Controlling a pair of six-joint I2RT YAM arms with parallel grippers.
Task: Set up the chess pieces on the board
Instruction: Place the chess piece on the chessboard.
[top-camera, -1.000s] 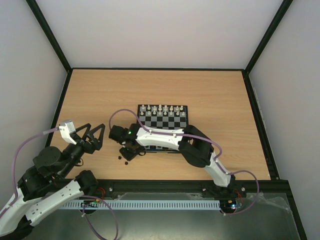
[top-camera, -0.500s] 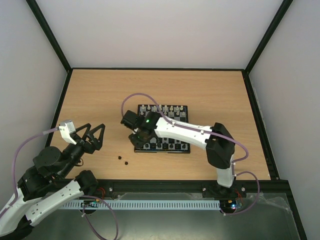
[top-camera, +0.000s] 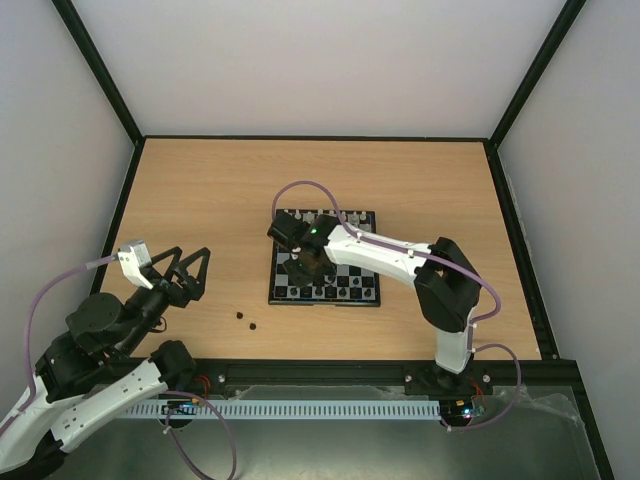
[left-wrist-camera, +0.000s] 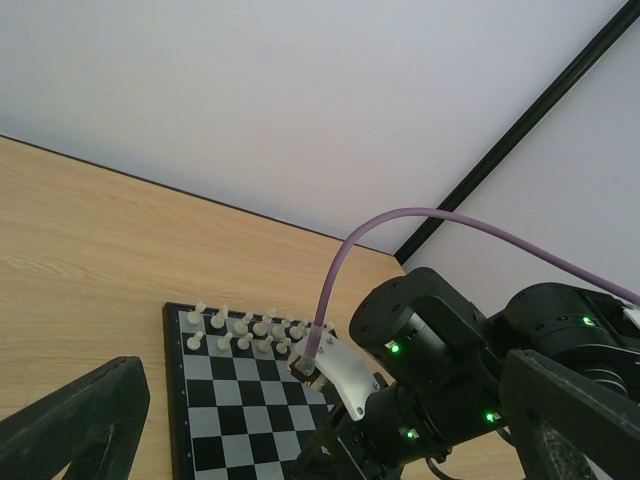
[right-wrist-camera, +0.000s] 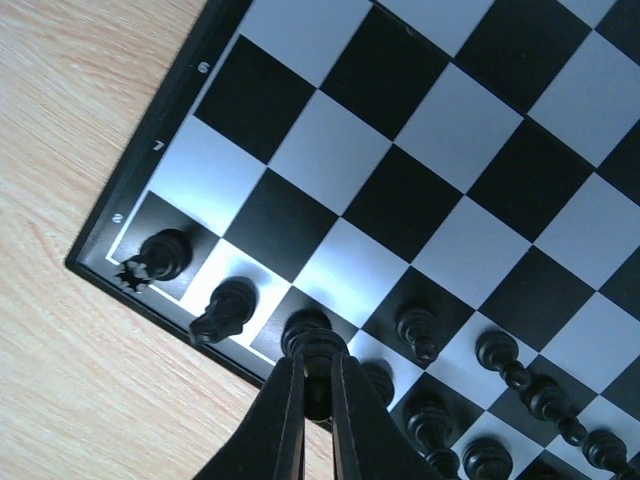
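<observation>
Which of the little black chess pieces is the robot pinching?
The one held above the board, in front of the third black piece from the board's corner, just past the corner piece and the knight. Only it sits between the shut fingers of the right gripper; the rest stand free.

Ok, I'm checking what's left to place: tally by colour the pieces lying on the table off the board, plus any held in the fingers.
Black pieces loose on the table: 2
Black piece held in the right fingers: 1
White pieces off the board: 0
Total: 3
</observation>
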